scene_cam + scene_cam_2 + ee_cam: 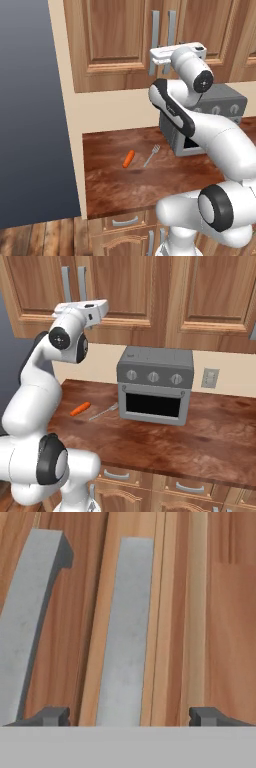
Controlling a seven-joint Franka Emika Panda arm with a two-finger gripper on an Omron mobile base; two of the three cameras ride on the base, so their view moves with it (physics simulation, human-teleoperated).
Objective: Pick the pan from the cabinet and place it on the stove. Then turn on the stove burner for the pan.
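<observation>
The cabinet [115,35] [125,286] fills the wall above the counter, and its raised-panel doors are closed. Two grey vertical bar handles [155,30] [65,281] stand side by side where the doors meet. My gripper [159,56] [100,306] [130,716] is raised right up to the lower ends of those handles. In the hand view its fingertips [55,716] stand wide apart on either side of one handle [127,632], not touching it. The other handle [30,622] lies to the left. The gripper is open. The pan is hidden and the stove is out of view.
A boxy silver oven [155,386] [220,107] stands on the brown counter [150,185] under the cabinet. An orange carrot [128,158] [80,408] and a fork [152,155] [102,412] lie left of it. A tall dark panel [30,110] bounds the left side.
</observation>
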